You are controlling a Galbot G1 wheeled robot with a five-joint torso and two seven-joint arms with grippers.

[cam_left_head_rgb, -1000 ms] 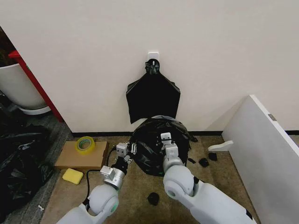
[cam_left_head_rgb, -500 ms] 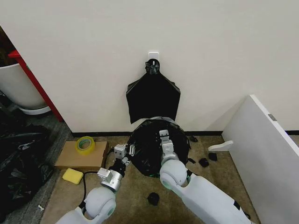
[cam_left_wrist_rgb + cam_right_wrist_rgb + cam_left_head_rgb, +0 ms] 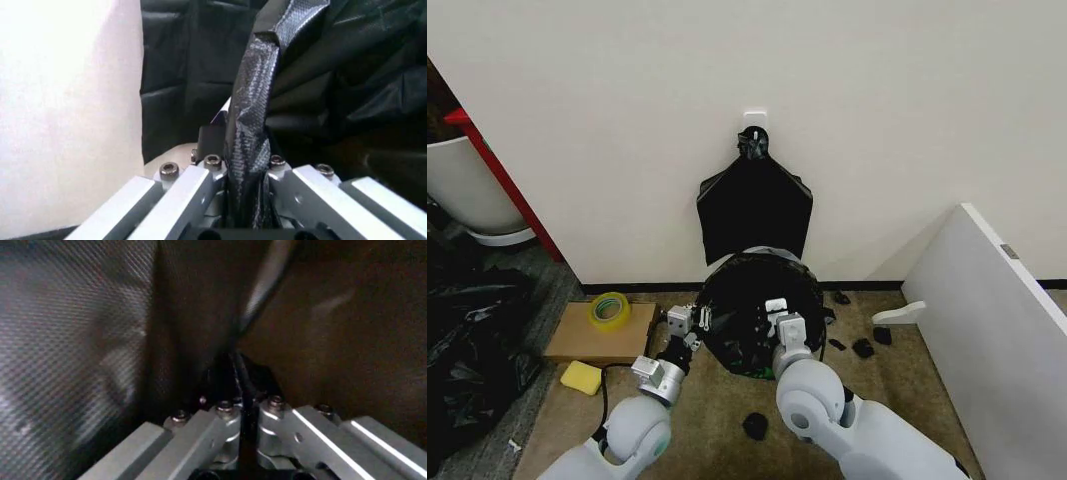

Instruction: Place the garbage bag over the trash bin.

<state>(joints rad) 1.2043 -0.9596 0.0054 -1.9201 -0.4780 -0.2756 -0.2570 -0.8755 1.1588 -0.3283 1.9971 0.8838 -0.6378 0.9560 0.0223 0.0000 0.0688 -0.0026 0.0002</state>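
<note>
The garbage bag point(image 3: 739, 345) is glossy black and crinkled, and it lines a round opening on the floor at the foot of the wall. It wraps the trash bin, whose walls are hidden. My left gripper point(image 3: 691, 321) is at the left rim, shut on a twisted strip of the bag point(image 3: 252, 105); the left wrist view shows its tips point(image 3: 243, 165) clamping that strip. My right gripper point(image 3: 779, 316) is at the near right side of the opening. Its tips point(image 3: 241, 405) are shut on a thin fold of the bag's film point(image 3: 80, 340).
Flat black bags point(image 3: 755, 210) hang from a wall hook above the bin. To the left lie a cardboard sheet point(image 3: 577, 335) with a yellow tape roll point(image 3: 610, 310), a yellow sponge point(image 3: 582, 377), black plastic point(image 3: 467, 340) and a large white pot point(image 3: 462, 190). A white board point(image 3: 997, 330) leans on the right; black scraps point(image 3: 755, 425) dot the floor.
The bag was more crumpled over the bin; now its mouth is spread into an open ring. My right gripper drew back and down toward me; the left one shifted slightly outward.
</note>
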